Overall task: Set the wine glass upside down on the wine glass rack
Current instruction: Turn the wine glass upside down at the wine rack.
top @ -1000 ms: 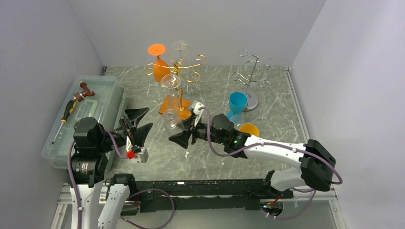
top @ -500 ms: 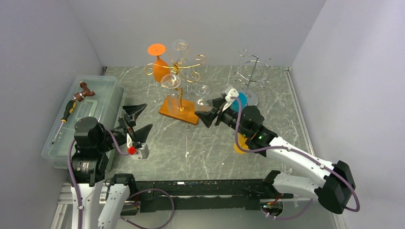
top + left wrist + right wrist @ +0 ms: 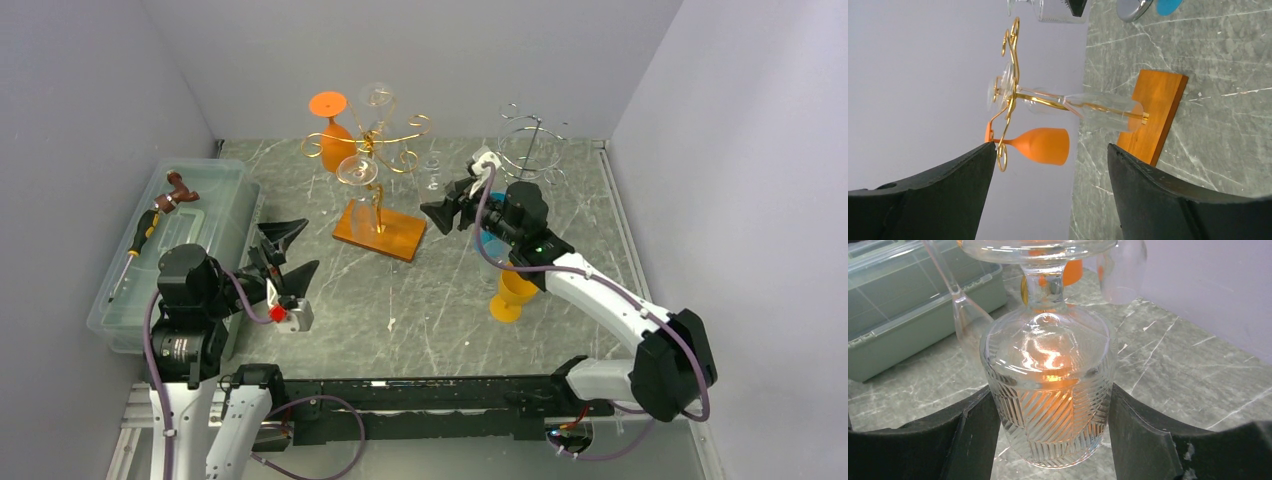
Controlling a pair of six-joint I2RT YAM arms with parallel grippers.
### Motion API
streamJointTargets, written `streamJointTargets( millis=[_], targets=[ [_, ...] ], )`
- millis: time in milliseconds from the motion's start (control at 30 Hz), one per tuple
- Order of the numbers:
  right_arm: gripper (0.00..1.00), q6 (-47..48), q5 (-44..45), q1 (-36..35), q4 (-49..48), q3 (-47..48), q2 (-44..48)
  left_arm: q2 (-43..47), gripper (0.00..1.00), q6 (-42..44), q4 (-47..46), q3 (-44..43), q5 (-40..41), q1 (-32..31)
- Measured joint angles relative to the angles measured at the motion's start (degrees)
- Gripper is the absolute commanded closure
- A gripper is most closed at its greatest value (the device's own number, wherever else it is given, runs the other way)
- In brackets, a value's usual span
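Nearest, the left gripper (image 3: 290, 252) hung beside the bin (image 3: 225, 200), its jaws wide apart and empty. Further in, an orange cup (image 3: 513, 293) stood on the table (image 3: 420, 310). Beyond it, the right gripper (image 3: 441, 207) clamped the glass (image 3: 1048, 390) by its bowl, foot up. It was held in the air between the gold rack (image 3: 370, 150) and the silver rack (image 3: 530, 150). On the gold rack an orange glass (image 3: 335, 135) hung upside down among clear ones.

Veined grey-green marble tabletop (image 3: 420, 312) between plain pale grey walls (image 3: 722, 100)
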State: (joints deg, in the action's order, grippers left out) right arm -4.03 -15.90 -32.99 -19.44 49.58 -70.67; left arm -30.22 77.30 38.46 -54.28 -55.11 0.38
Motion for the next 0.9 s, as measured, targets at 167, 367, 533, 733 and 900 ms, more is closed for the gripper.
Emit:
streamJointTargets(
  millis=[167, 367, 533, 733, 900],
  targets=[
    [0.67, 0.09, -2.23, 1.18, -0.59, 2.1, -4.17, -0.22, 0.14, 0.07, 0.07, 0.72, 0.61, 0.0],
    [0.67, 0.48, -3.52, 1.9, -2.14, 3.19, -5.86, -0.98, 0.14, 0.09, 0.02, 0.72, 1.05, 0.0],
    [0.67, 0.46, -4.57, 2.56, -3.72, 4.35, -7.98, -1.16, 0.15, 0.42, 0.04, 0.72, 1.07, 0.0],
    [0.68, 0.44, -5.77, 2.95, -4.66, 6.64, -10.99, -1.16, 0.15, 1.4, 0.11, 0.72, 1.33, 0.0],
    [0.68, 0.39, -6.88, 3.02, -5.77, 8.15, -12.44, -1.16, 0.15, 2.1, 0.37, 0.72, 1.73, 0.0]
  ],
)
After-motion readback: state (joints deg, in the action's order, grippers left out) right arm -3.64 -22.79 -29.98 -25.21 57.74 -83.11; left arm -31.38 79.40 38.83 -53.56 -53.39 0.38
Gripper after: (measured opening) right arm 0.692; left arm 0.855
